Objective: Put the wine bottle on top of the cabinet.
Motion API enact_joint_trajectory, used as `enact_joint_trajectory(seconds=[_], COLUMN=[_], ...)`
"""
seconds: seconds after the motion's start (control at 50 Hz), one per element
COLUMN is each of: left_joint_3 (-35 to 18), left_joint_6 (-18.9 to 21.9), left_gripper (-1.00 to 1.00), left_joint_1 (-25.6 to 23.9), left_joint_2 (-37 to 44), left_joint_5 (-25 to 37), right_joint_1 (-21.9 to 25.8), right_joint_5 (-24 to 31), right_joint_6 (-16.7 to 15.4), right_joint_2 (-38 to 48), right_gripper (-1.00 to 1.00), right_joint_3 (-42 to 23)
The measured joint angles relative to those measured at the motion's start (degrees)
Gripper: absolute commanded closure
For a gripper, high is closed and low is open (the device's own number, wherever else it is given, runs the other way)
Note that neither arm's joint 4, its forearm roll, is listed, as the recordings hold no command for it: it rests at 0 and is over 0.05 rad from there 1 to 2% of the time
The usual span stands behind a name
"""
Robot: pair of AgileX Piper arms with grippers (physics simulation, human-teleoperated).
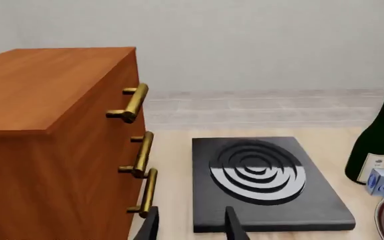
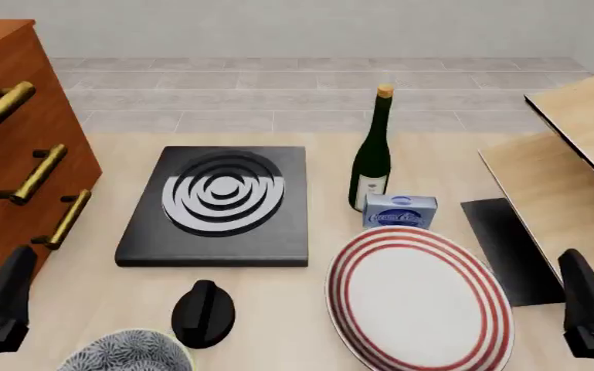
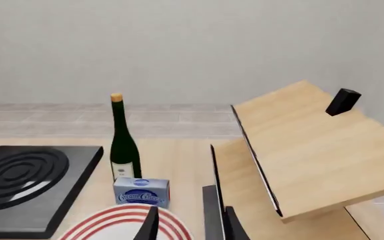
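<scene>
On the worktop (image 2: 307, 309) the wine bottle (image 2: 372, 151) stands upright near the middle, just behind a small blue box (image 2: 400, 210) and right of a black hob plate (image 2: 219, 205); the cabinet (image 2: 8, 147) rises at the far left; a red-striped plate (image 2: 417, 297) lies in front; the left gripper (image 1: 190, 225) and right gripper (image 3: 190, 225) both hang with fingers parted, holding nothing.

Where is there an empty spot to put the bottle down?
The cabinet top is bare wood all over. On the table, a bare strip lies behind the black burner plate and beside the wine bottle. It is crowded by the blue box, striped plate, black knob and patterned bowl.
</scene>
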Motion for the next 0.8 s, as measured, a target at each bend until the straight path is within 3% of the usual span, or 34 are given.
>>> enact_joint_trajectory(seconds=[0.3,0.8], left_joint_3=[-0.5,-11.55], left_joint_6=[-1.21,-1.66], left_gripper=[-1.0,-1.0], left_joint_1=[-2.03,-10.4], left_joint_2=[-2.43,2.28], left_joint_5=[0.82,8.03], right_joint_1=[-0.17,-0.2], right_joint_5=[-0.63,-0.89], right_joint_6=[-0.44,-0.52], right_joint_2=[0.15,0.28], right_gripper=[-1.0,-1.0], right_joint_3=[-0.06,-0.03])
